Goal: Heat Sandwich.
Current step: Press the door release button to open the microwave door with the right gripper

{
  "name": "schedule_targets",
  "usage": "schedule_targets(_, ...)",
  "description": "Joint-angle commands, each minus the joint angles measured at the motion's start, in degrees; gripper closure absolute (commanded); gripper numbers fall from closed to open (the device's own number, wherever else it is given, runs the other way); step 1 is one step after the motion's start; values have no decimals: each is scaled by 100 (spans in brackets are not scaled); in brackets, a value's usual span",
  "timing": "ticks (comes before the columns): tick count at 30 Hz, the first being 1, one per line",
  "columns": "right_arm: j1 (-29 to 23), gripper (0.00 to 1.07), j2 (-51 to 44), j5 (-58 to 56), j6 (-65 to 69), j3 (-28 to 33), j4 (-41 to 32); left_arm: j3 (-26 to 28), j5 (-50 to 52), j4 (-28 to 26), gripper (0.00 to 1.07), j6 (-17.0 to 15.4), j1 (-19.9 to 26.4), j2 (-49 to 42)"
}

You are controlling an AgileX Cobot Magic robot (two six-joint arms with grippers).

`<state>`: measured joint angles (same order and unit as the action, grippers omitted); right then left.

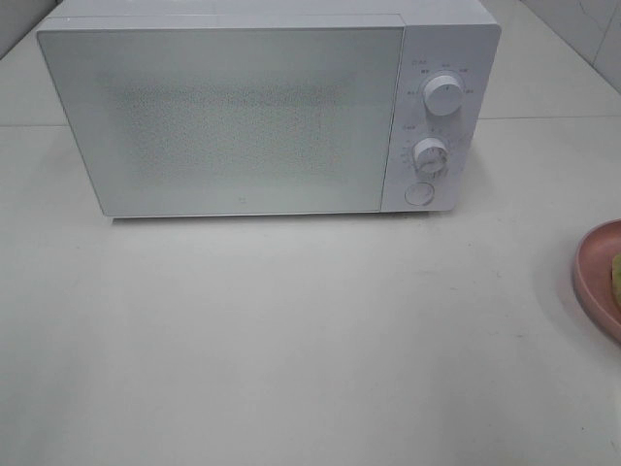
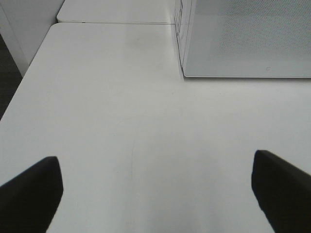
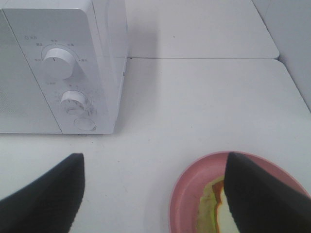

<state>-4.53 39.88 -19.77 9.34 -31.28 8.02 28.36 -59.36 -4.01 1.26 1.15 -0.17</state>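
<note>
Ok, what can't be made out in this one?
Small yellowish-green sandwich: right wrist view, partly behind a black finger of the right gripper.
Round pink plate: cut off by frame edges in both views showing it.
White box microwave inside: hidden by its frosted door.
Dial labels: too small and blurred.
Both arms: outside the high view.

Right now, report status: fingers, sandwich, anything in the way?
Left fingers open, empty. Right fingers open, empty. Sandwich on pink plate, outside microwave. Microwave door shut.

Faint markings around microwave point(image 1: 223, 116) dials point(image 1: 443, 95), too small to read
</note>
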Motion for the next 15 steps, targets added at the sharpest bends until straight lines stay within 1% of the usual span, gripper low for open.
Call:
schedule_targets(1, 52, 31, 355, 556, -40, -11, 0, -11, 46, -11, 5, -23, 17, -160)
schedule_targets(3, 52, 31, 447, 659, -40, -11, 0, -11, 46, -11, 5, -23, 17, -160)
schedule_targets(11, 52, 31, 1364, 1822, -40, 6, 11, -11, 46, -11, 5, -23, 17, -160)
schedule_targets(12, 52, 31, 1364, 1822, -40, 6, 11, -11, 46, -11, 5, -23, 17, -160)
schedule_targets(15, 52, 31, 1684, 2882, -40, 269, 74, -11, 46, -11, 5, -23, 17, -160)
